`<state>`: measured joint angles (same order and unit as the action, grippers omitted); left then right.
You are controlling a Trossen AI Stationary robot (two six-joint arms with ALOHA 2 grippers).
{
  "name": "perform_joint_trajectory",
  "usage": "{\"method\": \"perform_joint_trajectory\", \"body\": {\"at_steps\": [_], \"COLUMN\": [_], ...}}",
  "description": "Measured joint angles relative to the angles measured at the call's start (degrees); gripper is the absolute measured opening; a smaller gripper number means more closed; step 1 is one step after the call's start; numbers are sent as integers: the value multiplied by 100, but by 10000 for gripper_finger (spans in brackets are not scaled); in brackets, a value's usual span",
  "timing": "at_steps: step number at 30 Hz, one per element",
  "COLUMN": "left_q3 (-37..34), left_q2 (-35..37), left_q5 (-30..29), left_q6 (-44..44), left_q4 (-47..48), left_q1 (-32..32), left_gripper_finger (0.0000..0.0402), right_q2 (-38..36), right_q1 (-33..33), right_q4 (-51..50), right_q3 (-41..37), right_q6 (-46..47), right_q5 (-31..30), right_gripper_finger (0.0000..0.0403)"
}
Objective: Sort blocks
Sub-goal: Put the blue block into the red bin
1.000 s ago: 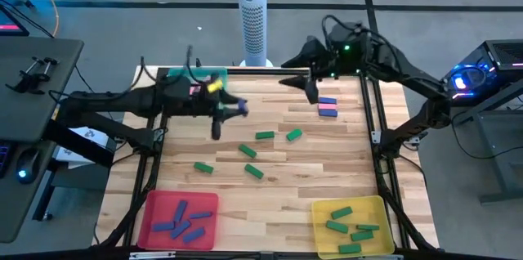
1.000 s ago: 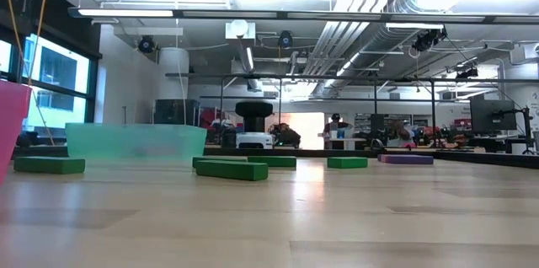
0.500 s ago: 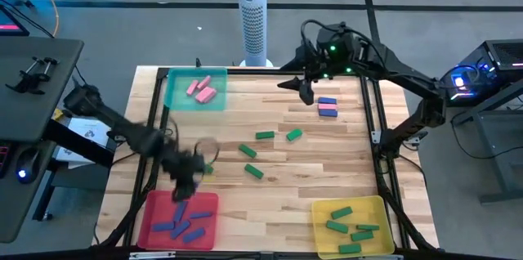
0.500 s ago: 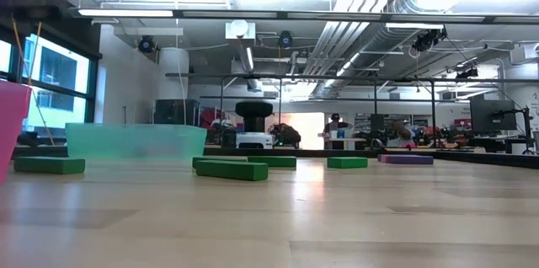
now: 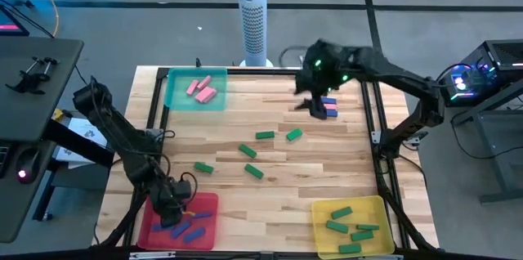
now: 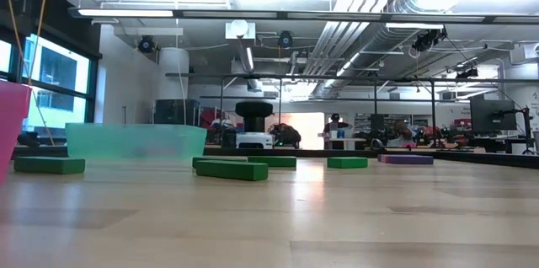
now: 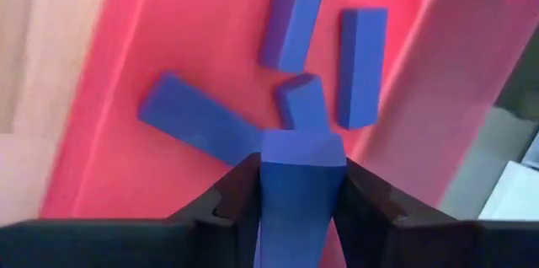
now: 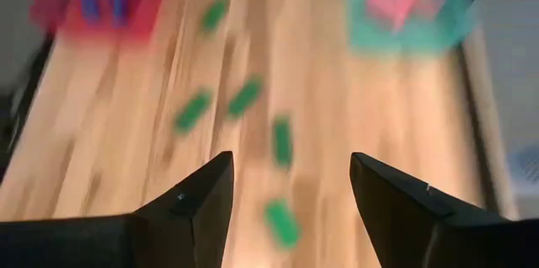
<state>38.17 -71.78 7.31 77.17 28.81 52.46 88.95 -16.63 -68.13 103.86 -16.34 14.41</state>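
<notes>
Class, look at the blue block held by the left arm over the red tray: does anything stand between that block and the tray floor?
Yes. The blue block hangs in the left gripper above the red tray, and other blue blocks lie below.

- No legible text, label, brand, number or sign appears in any view.
- Blocks [image 5: 264,136], trays [image 5: 196,93] and surface [image 5: 278,186]: plain, unmarked.
- Room behind, low view: lit screens [image 6: 493,116] too small to read.
</notes>
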Motion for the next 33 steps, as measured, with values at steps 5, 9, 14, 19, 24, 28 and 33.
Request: {"method": "perform_joint_trajectory", "body": {"at_steps": [5, 9, 14, 19, 24, 28, 33], "left_q3": [2, 2, 11, 13, 13, 13, 15], "left_q2": [-80, 40, 444, 980, 1380, 1565, 1612], "left_q5": [20, 229, 948, 568, -218, -812, -1200], "left_q6": [170, 463, 1044, 1249, 1190, 435, -457], "left_q4": [-40, -122, -738, -1809, -2297, -2454, -2687], "left_q1": [94, 49, -286, -804, -1475, -1972, -2609], "left_gripper_finger": [149, 194, 225, 222, 202, 189, 186], "right_q2": [-81, -115, -118, -116, -116, -116, -132], "right_q1": [-121, -358, -978, -1664, -2014, -2067, -2010], "right_q4": [-46, 289, 894, 1539, 1973, 2569, 2934], "right_q3": [-1493, -2652, -3748, -4602, -5181, -5594, -5880], "right_q6": [86, 564, 1230, 1991, 2556, 2795, 3036], "right_q5": [-123, -1058, -1702, -1705, -1719, -1742, -1683], "right_gripper_finger": [216, 216, 216, 216, 214, 203, 187]}}
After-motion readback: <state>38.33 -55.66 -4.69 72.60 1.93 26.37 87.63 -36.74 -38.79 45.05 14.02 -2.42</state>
